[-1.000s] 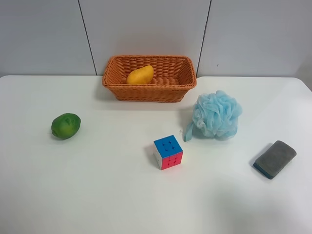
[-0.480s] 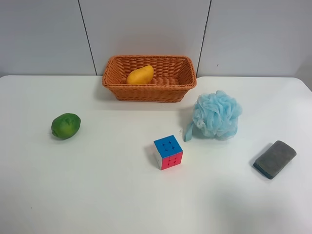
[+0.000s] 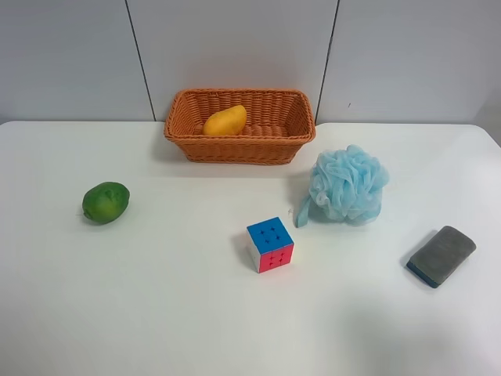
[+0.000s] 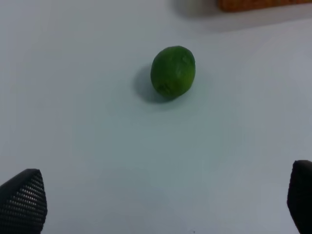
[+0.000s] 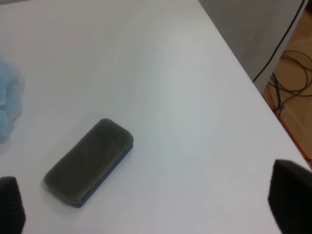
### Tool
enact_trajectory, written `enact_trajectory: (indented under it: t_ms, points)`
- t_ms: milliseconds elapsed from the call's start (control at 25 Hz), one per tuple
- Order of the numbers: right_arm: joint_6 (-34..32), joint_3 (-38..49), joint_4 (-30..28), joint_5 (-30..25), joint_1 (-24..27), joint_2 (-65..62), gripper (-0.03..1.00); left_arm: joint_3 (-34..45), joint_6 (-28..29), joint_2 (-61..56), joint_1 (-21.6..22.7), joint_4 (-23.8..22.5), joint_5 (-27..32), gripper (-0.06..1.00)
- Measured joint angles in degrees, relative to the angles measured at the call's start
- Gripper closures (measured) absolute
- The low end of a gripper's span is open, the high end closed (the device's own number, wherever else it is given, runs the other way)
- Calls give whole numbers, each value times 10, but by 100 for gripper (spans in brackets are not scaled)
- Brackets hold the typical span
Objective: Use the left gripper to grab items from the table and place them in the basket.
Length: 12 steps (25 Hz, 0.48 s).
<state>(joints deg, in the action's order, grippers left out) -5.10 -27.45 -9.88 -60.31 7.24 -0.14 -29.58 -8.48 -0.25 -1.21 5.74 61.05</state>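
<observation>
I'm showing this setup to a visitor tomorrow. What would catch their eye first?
Probably the orange wicker basket at the table's far edge, with a yellow mango already inside. Next, the fluffy blue bath pouf and the bright puzzle cube mid-table, with a green fruit apart on the other side.

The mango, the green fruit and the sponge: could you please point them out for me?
mango (image 3: pixel 225 121), exterior high view, middle of its yellow skin.
green fruit (image 4: pixel 173 71), left wrist view, centre of its rind.
sponge (image 5: pixel 88 158), right wrist view, grey top face.

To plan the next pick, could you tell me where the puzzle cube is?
The colourful puzzle cube sits mid-table in the exterior high view, below-left of the fluffy light-blue bath pouf.
</observation>
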Motion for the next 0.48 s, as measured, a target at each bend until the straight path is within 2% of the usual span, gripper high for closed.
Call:
enact_trajectory:
  t_ms: [480]
  points:
    - [0, 0, 0, 0, 0, 0, -2, 0, -2, -1, 1, 2, 1, -5]
